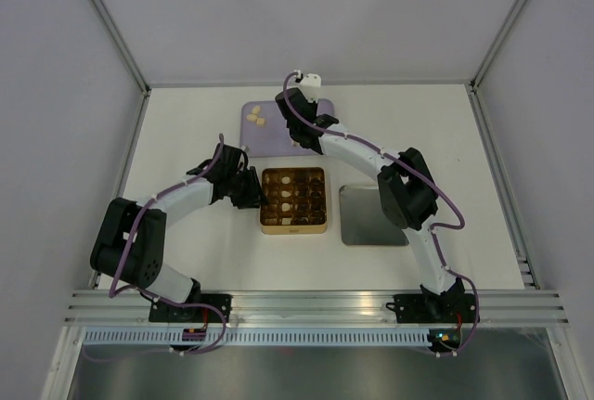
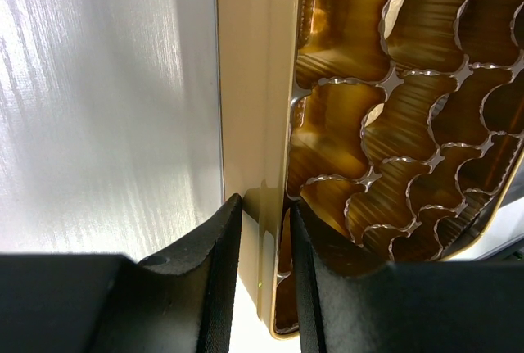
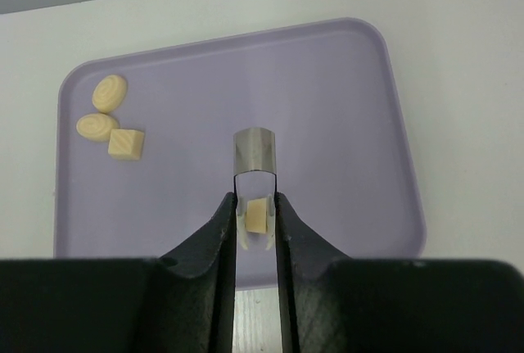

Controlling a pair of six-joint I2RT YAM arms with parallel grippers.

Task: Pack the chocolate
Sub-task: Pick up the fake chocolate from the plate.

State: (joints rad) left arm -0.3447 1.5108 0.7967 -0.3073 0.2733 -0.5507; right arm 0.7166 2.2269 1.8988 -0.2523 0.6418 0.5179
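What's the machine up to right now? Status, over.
Left gripper clamped on wall of gold tin. Right gripper shut on tweezers, cream cube pinched in them over purple tray. Three pieces lie on tray. Nothing blocking.

On the worktop [image 1: 186, 131], the tray [image 1: 269, 140] lies at the back, 3 chocolates [image 1: 257, 118] in its far-left corner. The tin [image 1: 293, 227] sits just before it, the plate [image 1: 369, 216] just right of the tin.

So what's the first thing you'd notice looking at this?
The shiny gold tin in the middle of the table, with the left gripper pinching its left wall. Behind it, over the purple tray, the right gripper squeezes metal tweezers holding one cream chocolate cube, and three more pieces lie in the tray's corner.
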